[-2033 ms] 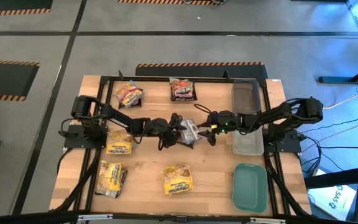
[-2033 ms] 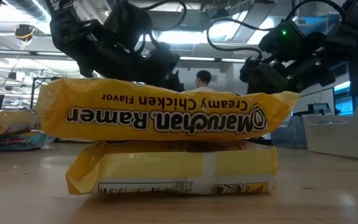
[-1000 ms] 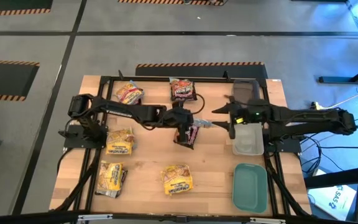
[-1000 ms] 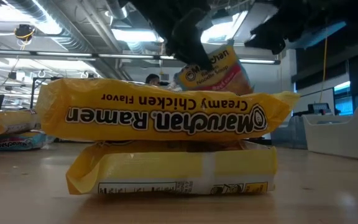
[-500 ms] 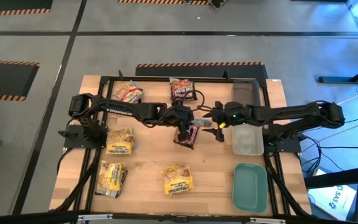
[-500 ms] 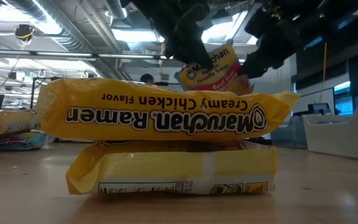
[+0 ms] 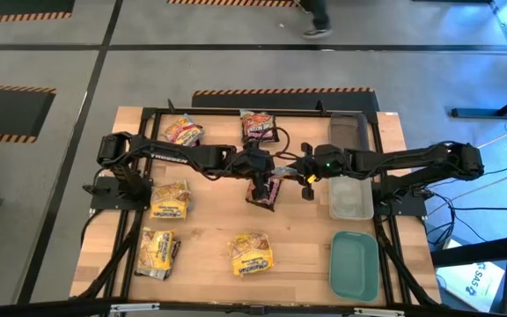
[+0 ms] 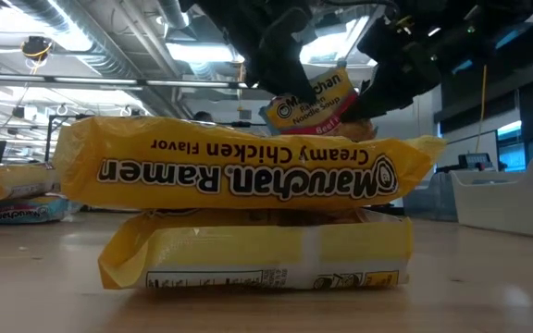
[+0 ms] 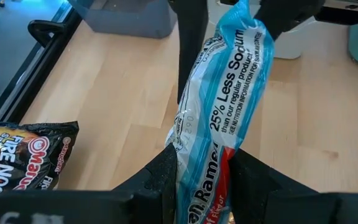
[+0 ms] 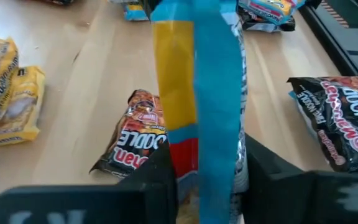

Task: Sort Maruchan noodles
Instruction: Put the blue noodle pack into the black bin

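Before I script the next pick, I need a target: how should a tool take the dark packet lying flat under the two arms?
Grip the dark packet by a short crimped end, coming from above. It lies flat on the table, leaving only thin edges to pinch.

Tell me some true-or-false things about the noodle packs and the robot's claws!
1. Both claws grip the same blue noodle packet. True: the left claw and the right claw each pinch it.
2. That packet lies flat on the table. False: it is held up in the air.
3. The teal bin covers the clear tray. False: it lies beside the tray.
4. A dark packet lies on the wood under the held one. True.
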